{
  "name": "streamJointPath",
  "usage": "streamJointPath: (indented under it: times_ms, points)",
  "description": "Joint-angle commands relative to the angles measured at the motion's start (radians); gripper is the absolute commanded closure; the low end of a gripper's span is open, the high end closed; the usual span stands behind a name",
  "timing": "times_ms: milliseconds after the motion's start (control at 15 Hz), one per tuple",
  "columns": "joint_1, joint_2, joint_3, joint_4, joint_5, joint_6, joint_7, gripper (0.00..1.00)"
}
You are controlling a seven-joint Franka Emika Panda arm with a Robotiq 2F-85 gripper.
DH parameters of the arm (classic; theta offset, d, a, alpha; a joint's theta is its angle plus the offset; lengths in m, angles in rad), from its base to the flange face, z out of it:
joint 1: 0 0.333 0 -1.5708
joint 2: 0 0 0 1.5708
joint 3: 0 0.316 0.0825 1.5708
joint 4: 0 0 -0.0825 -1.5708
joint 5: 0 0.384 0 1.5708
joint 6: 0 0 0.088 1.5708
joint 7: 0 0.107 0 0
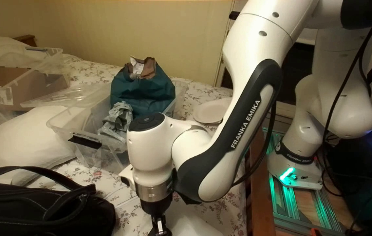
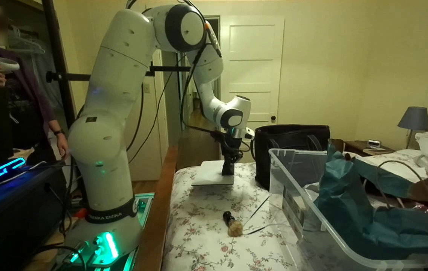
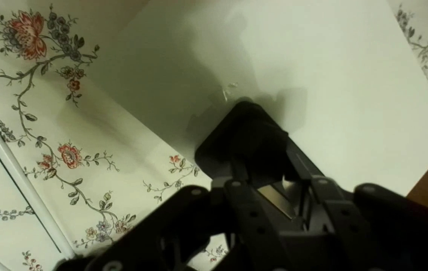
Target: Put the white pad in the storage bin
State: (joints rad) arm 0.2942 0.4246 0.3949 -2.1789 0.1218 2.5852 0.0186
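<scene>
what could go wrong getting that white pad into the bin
The hand meets the white pad near one edge, so the pad may tilt or slip. The black bag stands close by and might get bumped. The teal bag in the clear bin could keep the pad from lying flat.

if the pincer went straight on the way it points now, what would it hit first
Most likely the white pad: in an exterior view the pincer points down over it, and in the wrist view the pad's surface spreads directly beyond. Whether the two touch is unclear.
</scene>
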Motion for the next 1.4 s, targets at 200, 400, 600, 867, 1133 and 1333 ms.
streamJointPath:
  times_ms: [200, 400, 600, 867, 1133, 1333]
  points:
    - [-0.006, -0.038, 0.019, -0.028, 0.113, 0.056, -0.020, 0.70]
    - [-0.014, -0.043, 0.027, -0.035, 0.126, 0.063, -0.025, 0.70]
    - [-0.016, -0.050, 0.029, -0.035, 0.130, 0.067, -0.025, 0.70]
    - [-0.016, -0.054, 0.030, -0.036, 0.131, 0.067, -0.025, 0.70]
    - [0.044, -0.058, -0.047, -0.036, 0.048, 0.072, 0.092, 0.31]
    - [0.103, -0.048, -0.126, -0.030, -0.043, 0.072, 0.207, 0.11]
